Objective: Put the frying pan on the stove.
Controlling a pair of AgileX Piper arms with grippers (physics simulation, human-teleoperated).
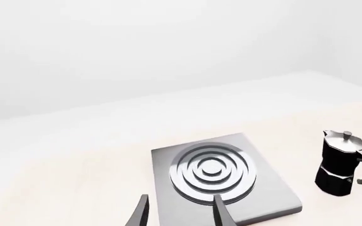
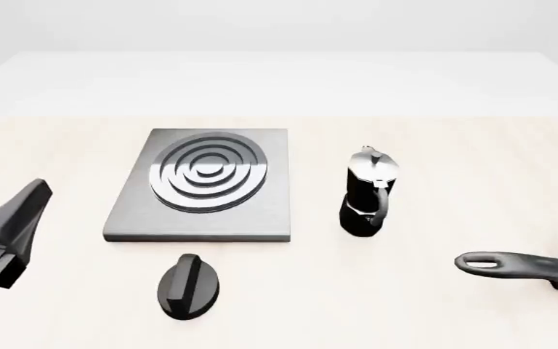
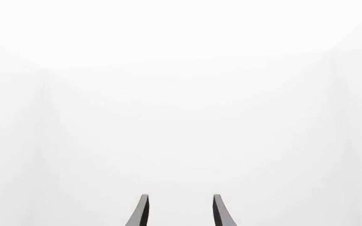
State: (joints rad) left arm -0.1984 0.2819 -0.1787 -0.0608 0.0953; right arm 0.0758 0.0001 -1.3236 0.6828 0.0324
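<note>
A pale wooden desk [image 2: 434, 313] runs out to a plain white backdrop, and everything you work with sits on the desk. The stove [image 2: 204, 185] lies flat at about ten o'clock from the desk's middle in the front view, its ringed burner bare. The frying pan [image 2: 531, 265] is far off at four o'clock, cut by the right edge of the picture; only a sliver of its black bowl shows, with the long handle pointing toward nine o'clock, its holed end nearest the middle.

Between the pan and the stove stands a moka pot [image 2: 365, 193], upright, just beside the stove's right edge and well apart from the pan handle. A small black oval knob [image 2: 188, 286] lies at six o'clock from the stove, near its front edge but not touching.

Your left claw [image 1: 179, 212] sits parted with nothing between its fingers, looking over the stove; in the front view it is at the left edge. Your right claw [image 3: 179, 212] is likewise parted and holding nothing, facing only white.
</note>
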